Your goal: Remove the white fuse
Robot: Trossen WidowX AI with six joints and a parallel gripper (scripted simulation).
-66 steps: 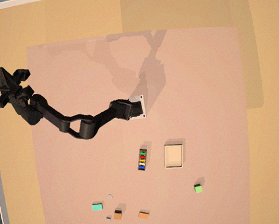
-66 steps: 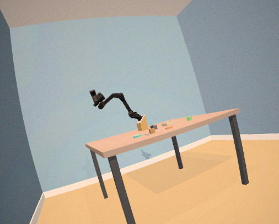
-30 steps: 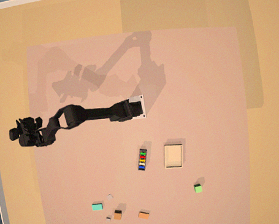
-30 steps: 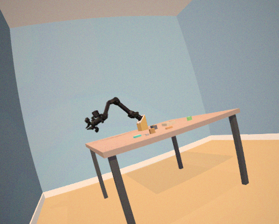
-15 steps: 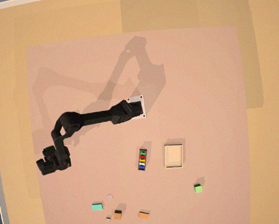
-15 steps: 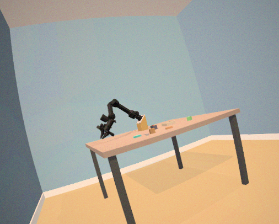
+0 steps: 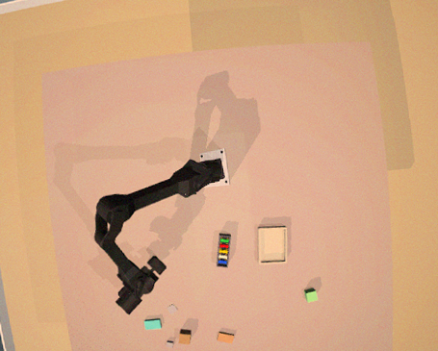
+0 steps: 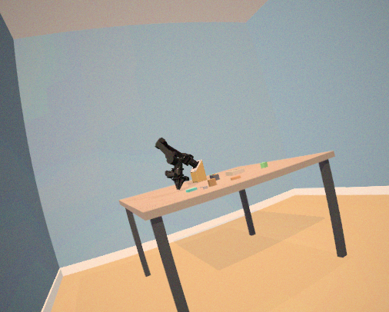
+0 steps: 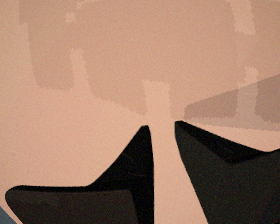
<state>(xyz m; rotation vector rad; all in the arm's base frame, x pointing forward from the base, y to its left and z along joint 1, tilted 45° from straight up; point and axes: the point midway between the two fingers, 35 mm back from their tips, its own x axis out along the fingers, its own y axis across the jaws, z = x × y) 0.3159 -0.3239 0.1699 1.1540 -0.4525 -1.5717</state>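
The claw (image 9: 161, 136) stands slightly apart, a narrow slit of bare tabletop (image 9: 94, 47) showing between its two dark fingers, and nothing sits in that slit; it grips nothing and touches nothing that can be seen. From above, the claw (image 7: 130, 296) hangs over the tabletop (image 7: 308, 117) well to the left of the fuse block (image 7: 224, 249), near a teal block (image 7: 153, 324) and a small pale cube (image 7: 172, 308). The white fuse (image 7: 224, 252) sits in the fuse block, in a row of coloured fuses, between the yellow one above it and the blue one below it in the top view. It is too small to tell how it stands; its long axis appears to run across the block, left to right in that view, while the block's own length runs up and down the picture. The tray (image 7: 272, 244) lies just right of the block, apart from it. A green cube (image 7: 311, 295) and two orange blocks (image 7: 225, 336) rest further down the tabletop.
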